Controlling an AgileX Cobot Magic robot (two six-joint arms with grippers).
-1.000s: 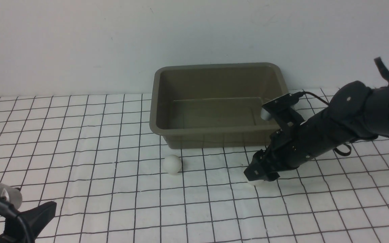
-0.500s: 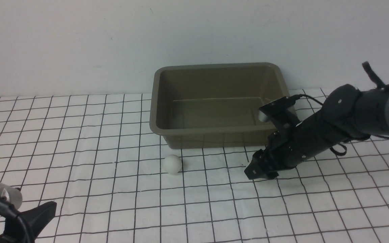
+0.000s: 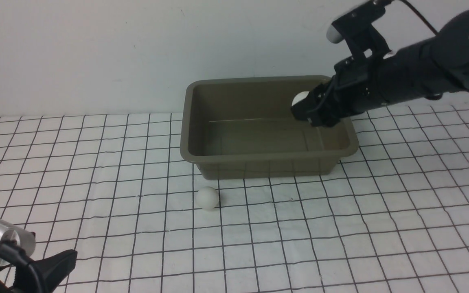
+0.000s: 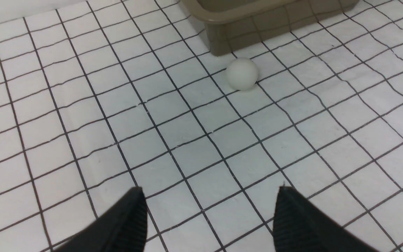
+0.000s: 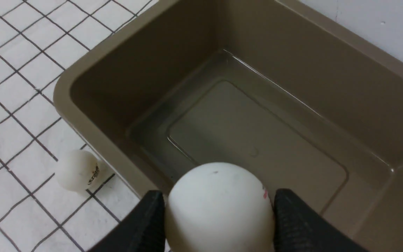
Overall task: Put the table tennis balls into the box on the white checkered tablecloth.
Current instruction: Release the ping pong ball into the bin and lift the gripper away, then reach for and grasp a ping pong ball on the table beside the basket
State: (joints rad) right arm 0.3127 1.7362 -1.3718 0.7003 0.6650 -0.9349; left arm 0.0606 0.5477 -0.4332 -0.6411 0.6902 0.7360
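My right gripper [image 3: 303,109] hangs over the right part of the olive-grey box [image 3: 193,156], shut on a white table tennis ball [image 3: 299,98]. In the right wrist view that ball [image 5: 219,206] fills the gap between both black fingers [image 5: 292,217], above the box [image 5: 93,129], whose floor holds nothing. The other table tennis ball [image 3: 208,198] lies on the white checkered tablecloth [image 3: 96,183] just in front of the box; the wrist views show this ball [image 4: 242,73] [image 5: 77,170] too. My left gripper [image 4: 210,190] is open high above the table at the near left, well short of that ball.
A plain white wall [image 3: 96,53] rises right behind the box. The cloth [image 4: 82,105] runs wrinkled across the table, with the box's near corner [image 4: 222,21] standing on it.
My right gripper closed on the ball lying in front of the box's right end, then lifted it up and back over the box. The left arm barely shifted.
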